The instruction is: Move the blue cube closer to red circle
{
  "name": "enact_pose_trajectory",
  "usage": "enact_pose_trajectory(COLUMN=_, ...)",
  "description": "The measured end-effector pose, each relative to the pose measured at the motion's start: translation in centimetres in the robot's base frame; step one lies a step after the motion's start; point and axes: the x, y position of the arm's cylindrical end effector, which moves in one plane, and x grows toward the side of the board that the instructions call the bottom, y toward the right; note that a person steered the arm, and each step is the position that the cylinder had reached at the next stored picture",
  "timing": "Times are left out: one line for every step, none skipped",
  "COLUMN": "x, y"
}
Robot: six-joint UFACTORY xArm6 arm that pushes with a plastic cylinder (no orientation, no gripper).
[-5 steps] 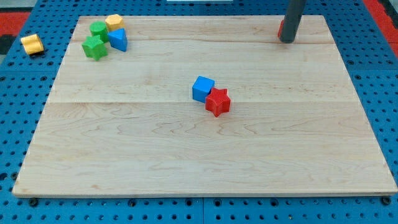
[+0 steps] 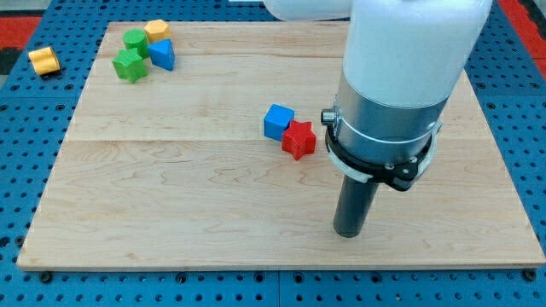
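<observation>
The blue cube (image 2: 277,122) sits near the board's middle, touching a red star (image 2: 299,139) at its lower right. My tip (image 2: 346,233) rests on the board below and to the right of the red star, well apart from both blocks. The arm's white and grey body fills the view's upper right and hides the top right of the board. The red circle does not show; it is hidden behind the arm.
At the view's top left stand a green cylinder (image 2: 135,39), a green star (image 2: 130,66), a yellow block (image 2: 156,31) and a blue block (image 2: 162,55), close together. Another yellow block (image 2: 43,60) lies off the wooden board (image 2: 171,196) on the blue pegboard.
The rod has moved from the view's top right, next to a red block, down toward the bottom, and the arm's body now covers the top right. The blocks have not moved.
</observation>
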Motion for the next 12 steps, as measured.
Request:
enact_pose_trajectory(x=0.0, y=-0.3)
enact_pose_trajectory(x=0.0, y=-1.0)
enact_pose_trajectory(x=-0.1, y=0.0)
enact_pose_trajectory(x=-0.1, y=2.2)
enact_pose_trajectory(x=-1.4, y=-3.1)
enact_pose_trajectory(x=-7.0, y=-3.3)
enact_pose_trajectory(x=-12.4, y=-4.5)
enact_pose_trajectory(x=-13.5, y=-10.3)
enact_pose_trajectory(x=-15.3, y=-12.6)
enact_pose_trajectory(x=-17.3, y=-11.4)
enact_pose_trajectory(x=-20.4, y=-10.2)
enact_pose_trajectory(x=-24.0, y=-10.2)
